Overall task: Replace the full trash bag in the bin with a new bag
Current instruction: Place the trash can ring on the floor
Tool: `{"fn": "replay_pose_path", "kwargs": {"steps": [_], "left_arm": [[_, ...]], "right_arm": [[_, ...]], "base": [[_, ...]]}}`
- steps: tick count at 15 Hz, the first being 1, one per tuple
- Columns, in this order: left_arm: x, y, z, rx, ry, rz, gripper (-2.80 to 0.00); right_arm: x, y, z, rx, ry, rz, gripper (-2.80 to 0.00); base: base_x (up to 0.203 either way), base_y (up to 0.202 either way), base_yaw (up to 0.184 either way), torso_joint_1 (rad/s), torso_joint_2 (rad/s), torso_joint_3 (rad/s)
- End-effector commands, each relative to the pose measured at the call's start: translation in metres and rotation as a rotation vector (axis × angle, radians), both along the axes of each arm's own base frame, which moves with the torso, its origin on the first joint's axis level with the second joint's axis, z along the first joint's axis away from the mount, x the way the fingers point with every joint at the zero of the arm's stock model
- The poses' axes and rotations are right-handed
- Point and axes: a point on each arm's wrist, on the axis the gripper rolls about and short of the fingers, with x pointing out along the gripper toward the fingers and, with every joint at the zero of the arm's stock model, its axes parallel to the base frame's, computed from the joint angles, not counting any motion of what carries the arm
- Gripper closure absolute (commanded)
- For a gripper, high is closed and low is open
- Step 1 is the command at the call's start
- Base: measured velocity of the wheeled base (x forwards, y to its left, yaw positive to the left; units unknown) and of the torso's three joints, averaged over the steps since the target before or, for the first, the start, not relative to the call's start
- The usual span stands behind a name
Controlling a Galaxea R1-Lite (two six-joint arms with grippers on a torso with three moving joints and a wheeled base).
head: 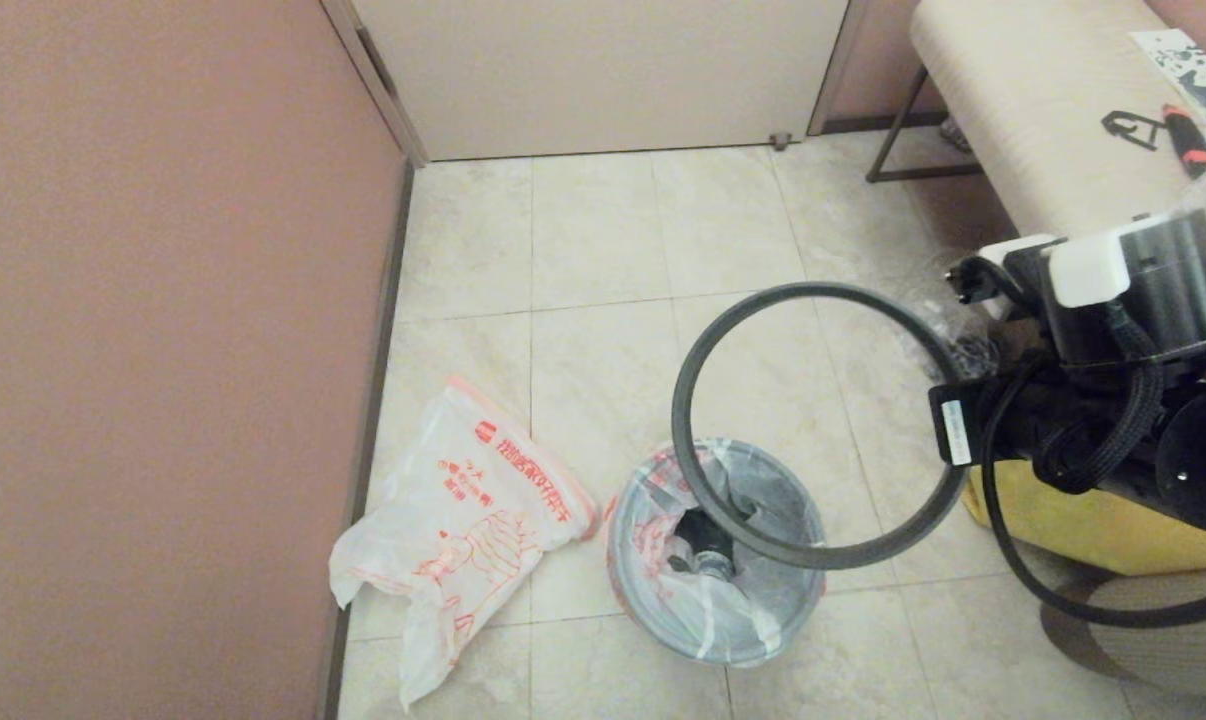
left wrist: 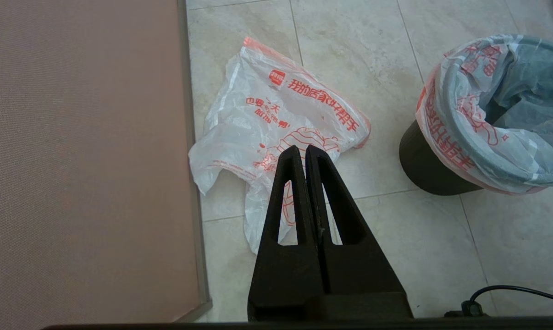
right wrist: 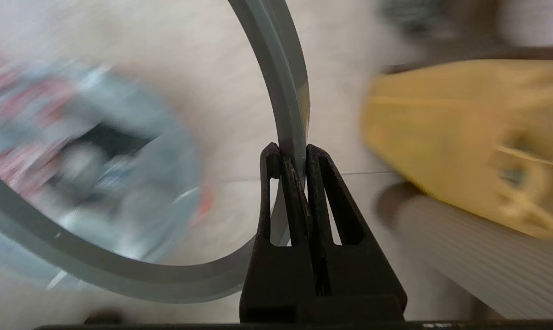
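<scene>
On the pale tiled floor (head: 603,250), a pink-brown wall (head: 163,350) runs down the left and a cream door (head: 603,75) closes the far side. At far right a padded bench (head: 1033,110) carries an orange-handled item (head: 1188,135); below it a yellow fabric tote (head: 1083,525) lies beside the right arm. The bin (left wrist: 425,167) stands near the middle, lined by the full trash bag (head: 653,545), whose orange-red rim folds over its edge; dark rubbish sits inside. Left of the bin, just apart from it, the new bag (head: 463,525) lies flat and crumpled against the wall's foot. The bin's grey ring rim (head: 703,500) is lifted off and tilted above the bin, partly blocking the sight of it, pinched by the right tool (right wrist: 295,158). The left tool (left wrist: 302,153) hangs shut and empty above the new bag.
</scene>
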Motion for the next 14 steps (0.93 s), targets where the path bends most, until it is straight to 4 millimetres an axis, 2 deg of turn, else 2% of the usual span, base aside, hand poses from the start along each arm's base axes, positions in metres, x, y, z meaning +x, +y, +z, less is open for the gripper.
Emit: {"fn": "replay_pose_path", "kwargs": {"steps": [1, 3, 5, 10, 14], "left_arm": [[0.0, 0.0, 0.0, 0.001, 0.001, 0.0, 0.0], [0.0, 0.0, 0.0, 0.001, 0.001, 0.0, 0.0], [0.0, 0.0, 0.0, 0.001, 0.001, -0.001, 0.0], [0.0, 0.0, 0.0, 0.001, 0.001, 0.0, 0.0], [0.0, 0.0, 0.0, 0.001, 0.001, -0.001, 0.0]], "right_arm": [[-0.003, -0.012, 0.009, 0.003, -0.039, -0.062, 0.0], [0.005, -0.027, 0.009, -0.004, -0.045, -0.144, 0.0], [0.025, -0.042, -0.002, -0.019, -0.018, -0.221, 0.0], [0.108, -0.075, -0.059, -0.039, 0.027, -0.274, 0.0], [0.165, -0.121, -0.113, -0.026, 0.081, -0.31, 0.0]], "base": [[0.0, 0.0, 0.0, 0.0, 0.0, 0.0], [0.0, 0.0, 0.0, 0.0, 0.0, 0.0], [0.0, 0.0, 0.0, 0.0, 0.0, 0.0], [0.0, 0.0, 0.0, 0.0, 0.0, 0.0], [0.0, 0.0, 0.0, 0.0, 0.0, 0.0]]}}
